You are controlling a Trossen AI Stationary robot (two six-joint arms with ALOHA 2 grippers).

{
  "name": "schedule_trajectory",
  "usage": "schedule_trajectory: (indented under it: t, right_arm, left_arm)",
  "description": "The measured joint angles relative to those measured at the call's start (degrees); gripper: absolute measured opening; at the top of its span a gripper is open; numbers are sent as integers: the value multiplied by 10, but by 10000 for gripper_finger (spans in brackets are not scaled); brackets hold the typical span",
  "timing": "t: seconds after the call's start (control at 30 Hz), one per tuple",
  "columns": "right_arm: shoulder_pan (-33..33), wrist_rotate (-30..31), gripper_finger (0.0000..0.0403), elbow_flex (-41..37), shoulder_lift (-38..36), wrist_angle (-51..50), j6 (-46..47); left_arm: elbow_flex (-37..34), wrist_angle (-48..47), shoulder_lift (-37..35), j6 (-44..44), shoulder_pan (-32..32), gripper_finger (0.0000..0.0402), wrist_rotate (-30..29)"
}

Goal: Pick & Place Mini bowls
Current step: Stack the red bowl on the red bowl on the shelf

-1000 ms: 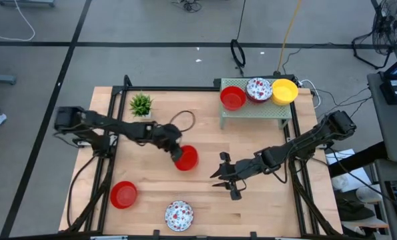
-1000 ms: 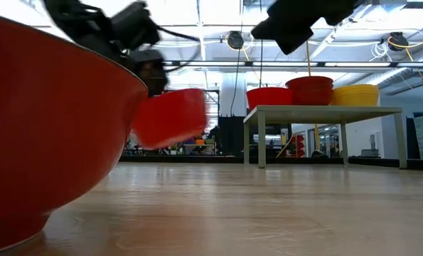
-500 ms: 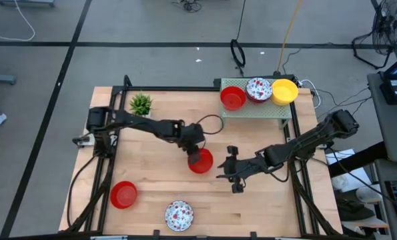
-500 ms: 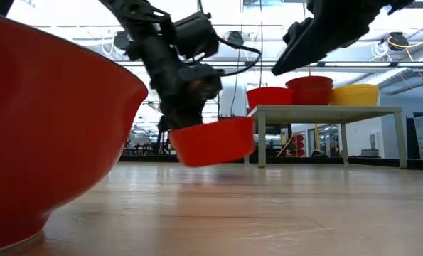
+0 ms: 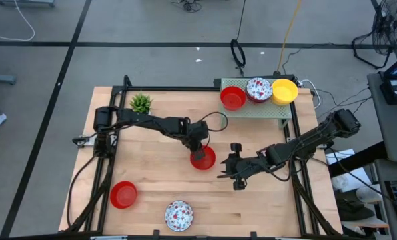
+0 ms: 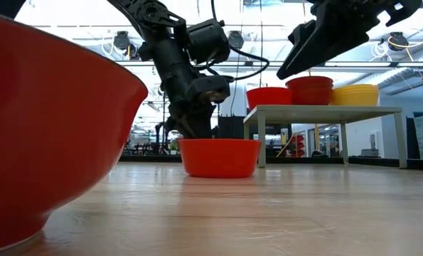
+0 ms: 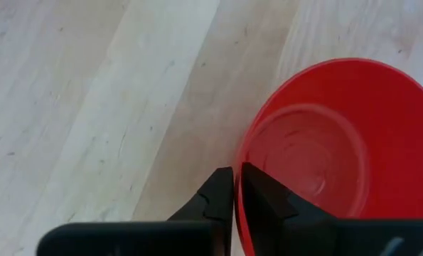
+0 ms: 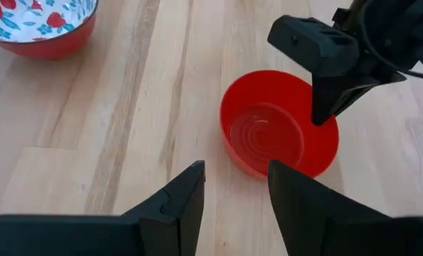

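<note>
The plain red round plastic mini bowl sits flat on the pale wooden surface near its middle, its base down in the low view. The left gripper is clenched on that bowl's rim, one finger outside the wall and one inside, on the side of the bowl toward the small green potted plant.

The relation that matters next: the bowl lies directly ahead of the right gripper, between it and the left gripper, with the open mouth up. A round bowl has no long axis, so any free stretch of rim would serve. The right gripper is spread apart and grasps nothing, hovering just beside the bowl on the side opposite the left gripper. It looks raised off the surface, and the low view shows this plainly. The right arm is the nearer one to the green raised shelf at the far right.

Count of bowls in the high view: six. Three plain red: the held one, one on the shelf, and one near the front left. Two white with red floral speckles: one on the shelf, one at the front edge. One plain yellow, on the shelf.
</note>
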Motion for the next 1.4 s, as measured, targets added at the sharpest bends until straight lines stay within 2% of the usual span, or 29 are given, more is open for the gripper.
schedule_trajectory:
  t: [0.13,0.3,0.47,0.63,0.8,0.93,1.03,1.1,1.4]
  right_arm:
    - [0,-1,141,0,1,0,0]
    - [0,-1,141,0,2,-1,1]
    - [0,-3,141,0,3,1,0]
    - [1,-6,141,0,31,14,-33]
    - [1,-6,142,-1,76,40,-90]
    - [-11,-7,142,-1,106,85,-121]
    - [-24,-46,142,-1,132,116,-128]
    - [-31,-67,142,0,152,136,-129]
    - [-56,-65,142,31,218,155,-153]
  left_arm:
    - [0,0,0,0,0,48,9]
    - [0,-2,-14,2,3,98,44]
    - [0,-32,-64,1,12,150,104]
    - [1,-107,-146,4,17,182,150]
    - [1,-179,-234,-10,7,194,150]
    - [1,-191,-297,-41,-7,195,142]
    - [1,-189,-338,-62,-21,195,130]
    - [1,-190,-361,-75,-30,195,113]
    - [1,-187,-428,-92,-66,195,35]
